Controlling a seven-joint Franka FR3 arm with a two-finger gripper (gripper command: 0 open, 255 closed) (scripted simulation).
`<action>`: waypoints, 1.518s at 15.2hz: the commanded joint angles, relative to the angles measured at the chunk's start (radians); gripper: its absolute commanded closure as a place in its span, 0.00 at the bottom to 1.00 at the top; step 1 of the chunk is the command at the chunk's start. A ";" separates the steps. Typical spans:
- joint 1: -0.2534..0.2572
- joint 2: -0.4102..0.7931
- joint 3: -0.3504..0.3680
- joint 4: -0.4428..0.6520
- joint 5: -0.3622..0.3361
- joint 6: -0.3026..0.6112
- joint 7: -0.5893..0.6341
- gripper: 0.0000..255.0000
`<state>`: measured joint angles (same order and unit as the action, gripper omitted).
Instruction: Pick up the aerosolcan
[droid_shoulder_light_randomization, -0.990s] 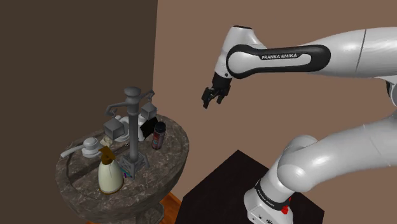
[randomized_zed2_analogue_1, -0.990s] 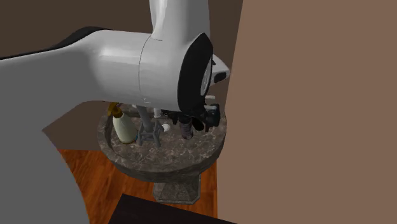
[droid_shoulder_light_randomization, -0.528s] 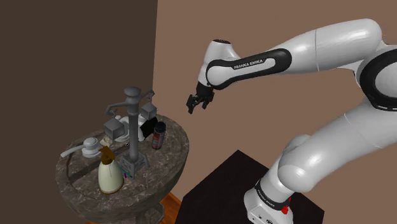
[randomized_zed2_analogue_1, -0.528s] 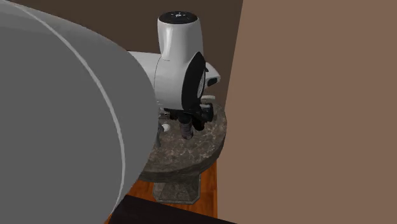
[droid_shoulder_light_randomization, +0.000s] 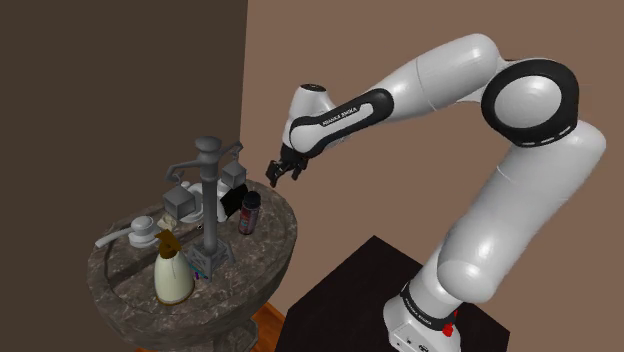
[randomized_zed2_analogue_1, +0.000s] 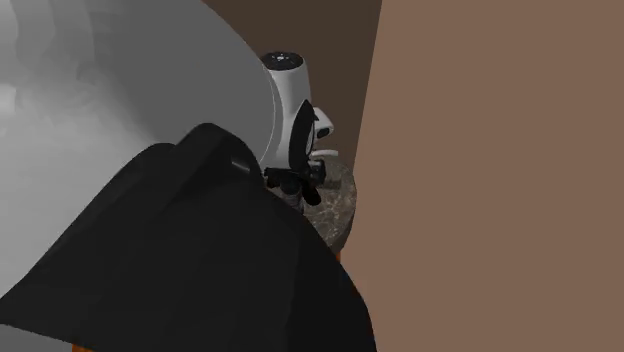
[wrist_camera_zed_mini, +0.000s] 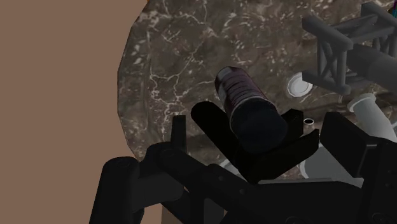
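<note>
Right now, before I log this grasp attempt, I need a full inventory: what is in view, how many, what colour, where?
aerosol can: one, dark purplish, upright on the table's side nearest the arm
round table: one, dark veined stone, shoulder view's lower left
tall post: one, grey, mid-table
bottle: one, cream with brown top, table's front
blocks: two, grey, by the post
stand: one, dark box, shoulder view's lower right
arm: one, white with dark joints
gripper: one, black, open, in the air above the can, not touching it
</note>
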<state>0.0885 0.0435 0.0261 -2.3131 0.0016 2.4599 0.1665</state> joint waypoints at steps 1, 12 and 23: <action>0.005 0.074 0.005 0.044 -0.002 0.034 0.009 0.00; 0.042 0.464 0.012 0.360 -0.019 0.132 0.052 0.00; 0.044 0.542 0.009 0.368 -0.022 0.202 0.054 1.00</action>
<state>0.1325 0.5844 0.0350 -1.9439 -0.0209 2.6610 0.2200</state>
